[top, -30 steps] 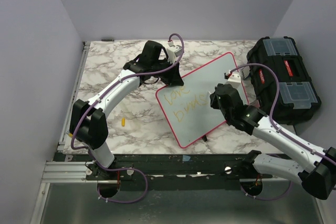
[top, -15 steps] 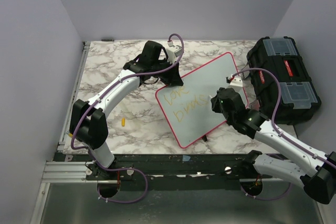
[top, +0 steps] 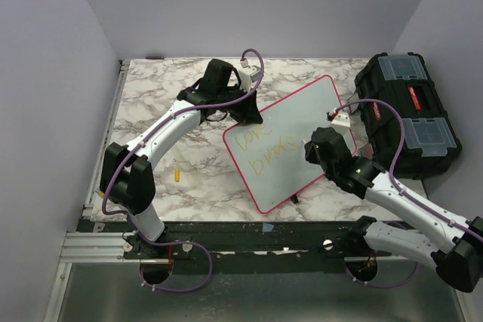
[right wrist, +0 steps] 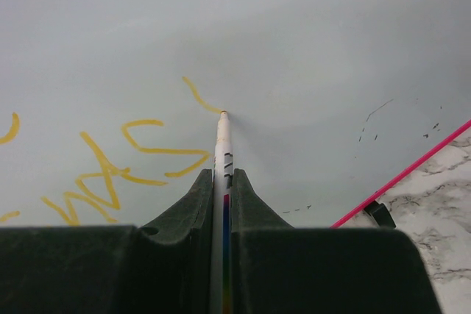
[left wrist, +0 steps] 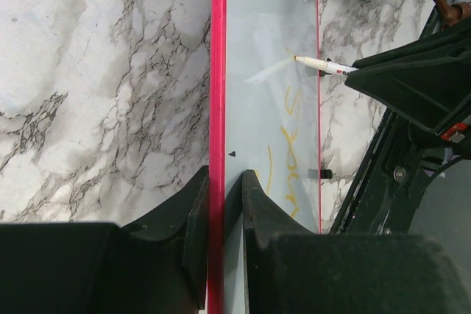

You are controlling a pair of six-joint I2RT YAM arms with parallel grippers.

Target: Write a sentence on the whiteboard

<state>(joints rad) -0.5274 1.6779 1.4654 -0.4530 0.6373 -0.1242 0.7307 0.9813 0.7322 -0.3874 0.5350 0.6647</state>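
Whiteboard [top: 302,111] is propped at a slant on the marble table [top: 166,141], turned at an angle to its edges and just beside the black toolbox [top: 407,111], and we are finding both arms engaged on it. The left gripper [left wrist: 224,182] is pinching the board's pink rim between nearly shut fingers, in our judgement to pin the board so it does not slide under the pen strokes. The right gripper [right wrist: 222,185] is closed tight on a white marker [right wrist: 221,141], carrying it along the line of its fingers so the tip is meeting the surface; we are reading this as a writing grip. The sentence [top: 266,148] is standing in two yellow lines on the part of the board nearer the left arm, and we are judging it unfinished. The overhead view is giving the layout and is showing the pen tip just left of the right gripper. The right wrist view is showing the tip touching the end of a curved stroke, while the left wrist view alone is showing the clamp on the rim and the marker slanting down onto the board.
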